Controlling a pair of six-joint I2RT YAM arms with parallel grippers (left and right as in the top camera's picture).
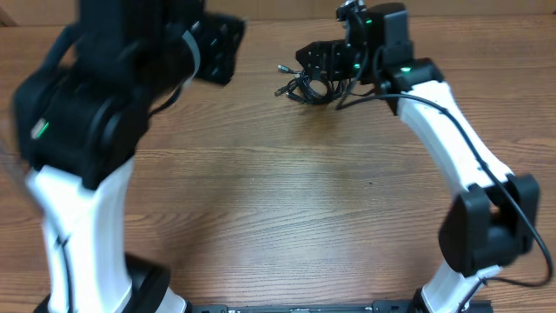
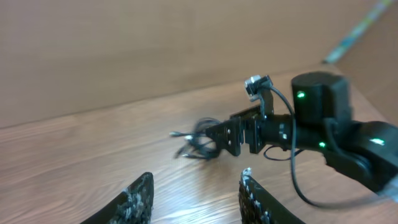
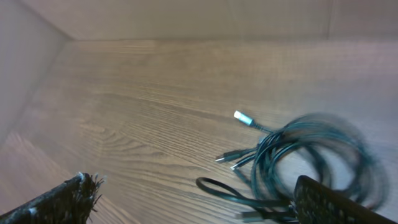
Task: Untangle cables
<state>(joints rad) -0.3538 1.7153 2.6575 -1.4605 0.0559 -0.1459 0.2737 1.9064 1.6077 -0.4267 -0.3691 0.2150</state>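
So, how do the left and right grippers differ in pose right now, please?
The right gripper is near the cables; the left gripper is well away from them. One right finger overlaps the coil; the left fingers have only table between them. Both are open, holding nothing.

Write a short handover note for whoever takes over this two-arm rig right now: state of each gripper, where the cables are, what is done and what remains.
Left gripper: open, empty, raised well short of the cables.
Right gripper: open wide, holding nothing, above the table near the cables; whether a finger touches them cannot be told.
Cables: one tangled coil lying on the far side of the table, plug ends sticking out of it.
Done: nothing separated yet.
Left: grip the bundle, pull the cords apart, lay each out loose.
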